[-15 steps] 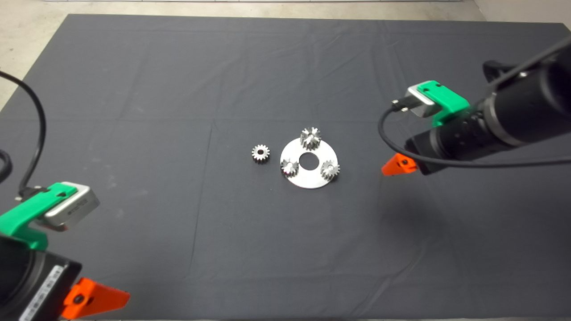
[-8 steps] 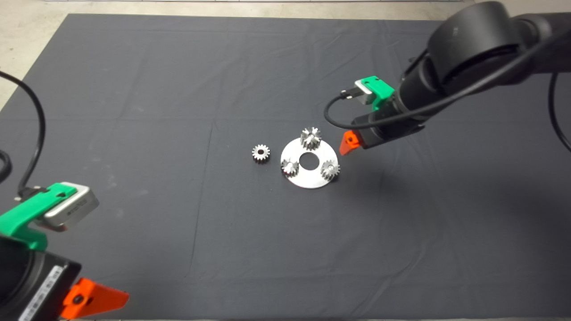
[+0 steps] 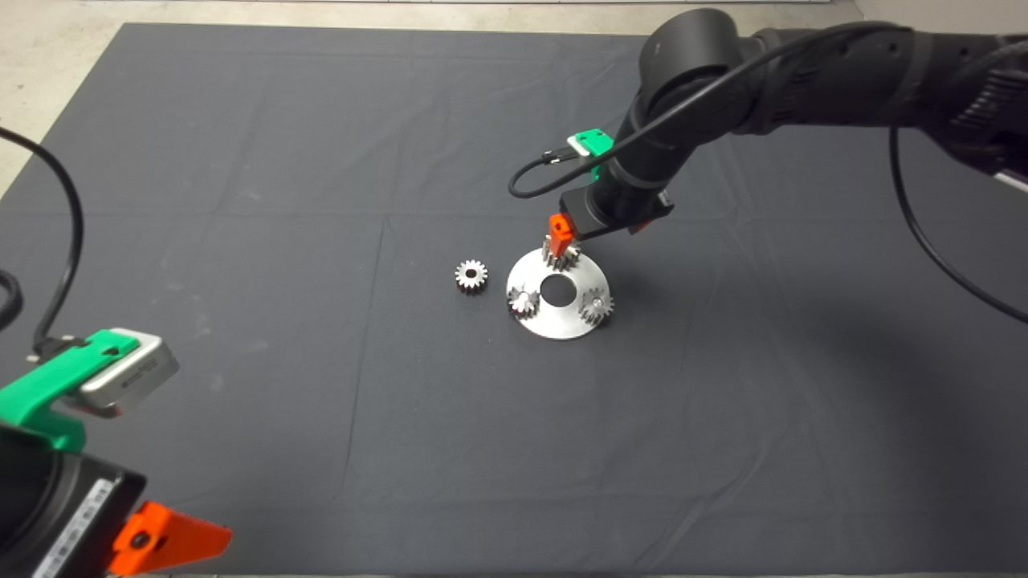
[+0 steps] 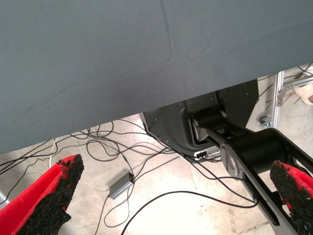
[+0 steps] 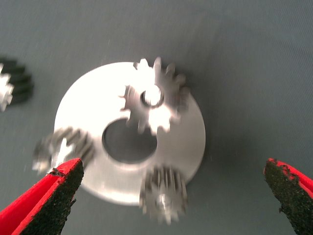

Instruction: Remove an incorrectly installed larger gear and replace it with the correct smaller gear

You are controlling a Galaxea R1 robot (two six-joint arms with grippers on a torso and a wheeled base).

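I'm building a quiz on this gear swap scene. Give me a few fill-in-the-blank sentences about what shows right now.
1. The right gripper, fingers open, hovers above the ___ gear.
2. The round plate carries ___ gears in all.
3. The smaller gear lies on the ___, beside the plate.
4. The left gripper waits at the mat's edge, fingers ___.

Missing words: larger; three; mat; open
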